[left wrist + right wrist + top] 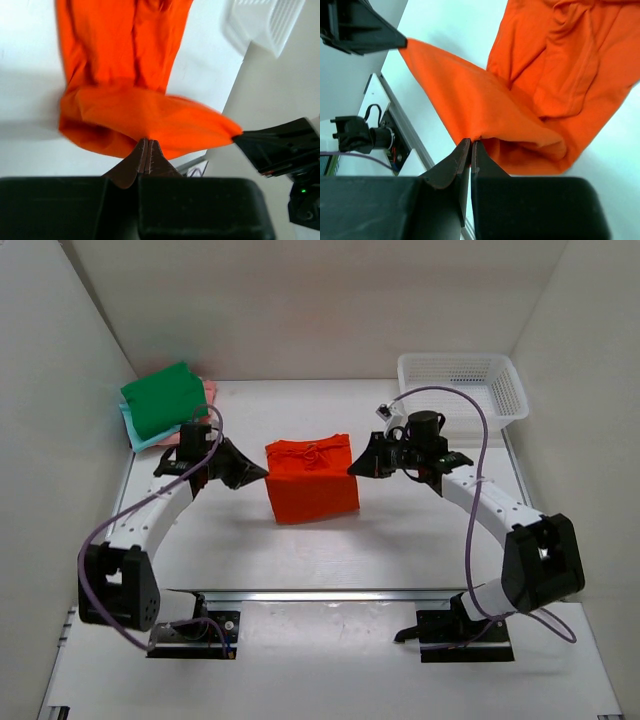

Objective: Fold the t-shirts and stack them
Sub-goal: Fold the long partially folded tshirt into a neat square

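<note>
Shirts on my far left: in the upper left of the overhead frame there is a folded pile. The green shirt (160,395) is on top, a pink shirt (209,393) shows as a strip at its right edge, and a teal shirt (143,437) peeks out at its lower left.

Just right of the pile, I see my left hand (263,476) with its tip at the left edge of the orange shirt (312,482). In the left wrist view its fingers (142,152) are pressed together at bottom centre, with a fold of orange cloth pinched between them.

The orange shirt sits in the middle of the overhead frame on the white tabletop (400,535). It is a roughly square bundle, wrinkled along its upper edge. Both wrist views show one fold pulled straight from hand to hand, with the rest of the cloth lying behind it.

My right hand (352,468) meets the shirt's right edge, and in its wrist view the fingers are likewise clamped on orange cloth.

In the upper right corner stands a white mesh basket (515,392), well apart from the shirt.
</note>
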Controlling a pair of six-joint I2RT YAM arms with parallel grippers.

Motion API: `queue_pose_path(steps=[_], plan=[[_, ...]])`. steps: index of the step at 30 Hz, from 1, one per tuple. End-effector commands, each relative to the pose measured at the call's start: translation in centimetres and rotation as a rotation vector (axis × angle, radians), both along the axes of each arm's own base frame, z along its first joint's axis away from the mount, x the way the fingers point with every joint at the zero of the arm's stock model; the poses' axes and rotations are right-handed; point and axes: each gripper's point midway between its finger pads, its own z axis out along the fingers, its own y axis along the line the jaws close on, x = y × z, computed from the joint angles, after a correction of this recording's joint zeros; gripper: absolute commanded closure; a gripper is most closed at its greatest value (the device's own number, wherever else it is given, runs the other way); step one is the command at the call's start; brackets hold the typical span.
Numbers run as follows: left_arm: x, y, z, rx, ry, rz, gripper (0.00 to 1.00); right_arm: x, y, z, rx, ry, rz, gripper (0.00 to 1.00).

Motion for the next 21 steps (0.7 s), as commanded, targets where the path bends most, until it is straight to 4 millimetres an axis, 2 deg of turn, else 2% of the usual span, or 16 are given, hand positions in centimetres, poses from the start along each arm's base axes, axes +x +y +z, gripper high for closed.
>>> queue_pose_path(steps=[1,3,4,6,7,8,9,10,12,14,15,16,18,19,20,21], plan=[[4.1,0.1,2.8,-0.009,-0.118,-0.007,1.0,2.4,0.2,1.4,0.026,-0.061,0.008,1.0],[5.9,0.2,3.2,-0.016,-0.131,0.001,1.0,3.9,0.7,0.9,0.025,-0.051,0.007,1.0],[6.5,0.2,2.3,-0.008,-0.112,-0.002,1.0,4.8,0.9,1.1,0.026,-0.062,0.003,1.0],[8.5,0.3,3.0,-0.015,-0.131,0.007,1.0,6.1,1.4,0.4,0.027,-0.039,0.007,1.0],[9.1,0.1,2.1,-0.012,-0.108,0.003,1.0,7.2,1.3,0.9,0.034,-0.054,-0.005,1.0],[10.1,0.1,1.9,-0.011,-0.105,0.004,1.0,7.5,1.6,0.0,0.03,-0.029,-0.006,1.0],[10.9,0.0,2.5,-0.014,-0.12,0.001,1.0,9.0,1.3,-0.1,0.028,-0.038,-0.017,1.0],[11.5,0.3,1.6,-0.006,-0.099,0.003,1.0,9.6,1.4,0.5,0.032,-0.052,-0.023,1.0],[13.1,0.4,1.6,-0.006,-0.112,0.003,1.0,11.4,1.5,-0.5,0.025,-0.039,-0.03,1.0],[14.4,0.3,0.1,-0.014,-0.08,0.005,1.0,13.1,1.2,-1.2,0.022,-0.027,-0.049,1.0],[15.2,0.7,0.2,-0.011,-0.091,0.013,1.0,14.1,0.9,-1.8,0.014,-0.019,-0.059,1.0],[15.7,0.5,-0.6,-0.007,-0.085,0.002,1.0,15.0,1.1,-1.0,0.018,-0.048,-0.06,1.0],[17.3,1.0,-1.2,-0.003,-0.08,0.021,1.0,16.9,0.7,-2.5,0.009,-0.025,-0.084,1.0],[17.8,0.9,-2.3,-0.005,-0.065,0.02,1.0,17.9,0.7,-3.4,-0.001,-0.016,-0.094,1.0],[18.6,1.1,-2.8,0.0,-0.062,0.024,1.0,18.8,0.8,-2.5,0.007,-0.043,-0.094,1.0],[19.5,1.2,-3.5,0.001,-0.059,0.027,1.0,19.6,0.3,-4.3,-0.004,-0.01,-0.107,0.99]])
